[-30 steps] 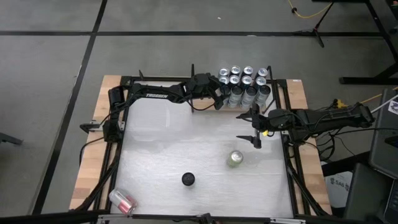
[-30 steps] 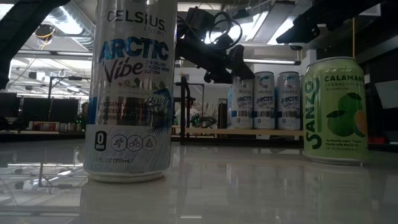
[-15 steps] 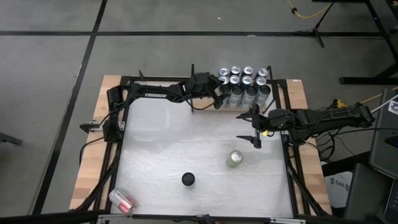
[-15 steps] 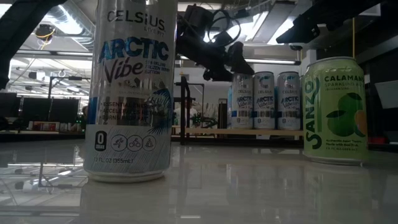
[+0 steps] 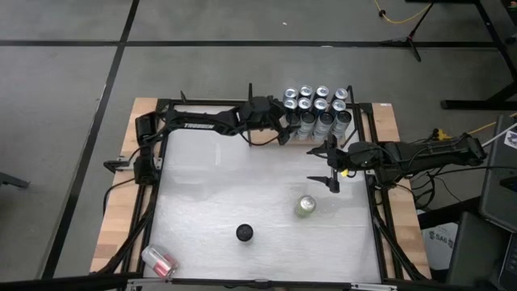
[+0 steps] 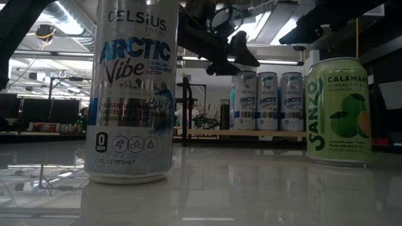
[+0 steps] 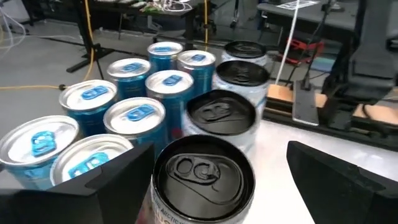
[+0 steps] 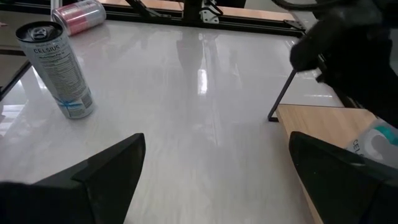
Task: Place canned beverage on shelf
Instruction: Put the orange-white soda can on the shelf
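Black-lidded and upright, the can [image 7: 203, 174] stands on the shelf [image 5: 284, 139] at the table's far edge, between the left gripper's [image 5: 283, 129] spread, empty fingers [image 7: 348, 180], while the right gripper [image 5: 333, 171] hangs open near the right edge.

Grey smooth floor [image 5: 65, 97] all round, crossed by dark seam lines [image 5: 105, 89]. Glossy white surface [image 5: 242, 194] edged by pale wooden strips [image 5: 121, 194] and a black metal frame [image 5: 380, 234]. Yellow cable [image 5: 400, 16] lies on floor at far side. Beyond the surface: bright ceiling light strips [image 6: 69, 12], dim rows of desks [image 6: 38, 119], black stand legs [image 7: 84, 37].
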Controlling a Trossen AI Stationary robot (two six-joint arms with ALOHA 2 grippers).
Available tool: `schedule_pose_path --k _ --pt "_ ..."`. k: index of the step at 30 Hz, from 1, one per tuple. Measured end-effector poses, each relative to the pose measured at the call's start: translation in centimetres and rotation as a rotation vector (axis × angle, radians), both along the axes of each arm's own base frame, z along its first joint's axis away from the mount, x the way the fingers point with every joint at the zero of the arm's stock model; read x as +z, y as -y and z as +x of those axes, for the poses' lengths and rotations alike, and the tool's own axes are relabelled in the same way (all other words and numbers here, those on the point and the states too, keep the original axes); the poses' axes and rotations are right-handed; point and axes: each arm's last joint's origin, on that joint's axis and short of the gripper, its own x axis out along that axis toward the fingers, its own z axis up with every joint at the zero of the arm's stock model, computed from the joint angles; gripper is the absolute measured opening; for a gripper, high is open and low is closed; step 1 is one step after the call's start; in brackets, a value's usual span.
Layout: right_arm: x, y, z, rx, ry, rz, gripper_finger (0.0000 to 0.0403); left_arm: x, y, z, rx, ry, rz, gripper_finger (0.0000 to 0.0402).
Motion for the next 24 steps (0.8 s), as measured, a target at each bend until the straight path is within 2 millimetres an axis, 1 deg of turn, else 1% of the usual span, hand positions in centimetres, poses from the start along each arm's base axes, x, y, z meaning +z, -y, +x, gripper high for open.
schedule_pose_path --k 7,13,16,20,24 --pt "0.0 0.0 0.0 0.0 0.0 0.0 0.0388 2.6 1.9 -0.8 -0.037 0.019 0.001 0.0354" --pt "0.0 0.0 0.0 0.0 0.0 0.0 0.0388 4.9 2.8 -1.8 -0.053 0.047 0.023 0.0354" --pt "0.0 0.0 0.0 0.0 0.0 0.0 0.0388 5.7 3.3 -2.3 -0.06 0.042 0.019 0.0354" --pt "0.0 0.0 0.0 -0.002 0.0 -0.001 0.0388 6.9 4.5 -3.2 -0.086 0.02 0.012 0.0354" --pt "0.0 0.0 0.0 -0.002 -0.002 -0.001 0.0388 7.5 6.2 -4.4 -0.123 -0.061 -0.011 0.0354"
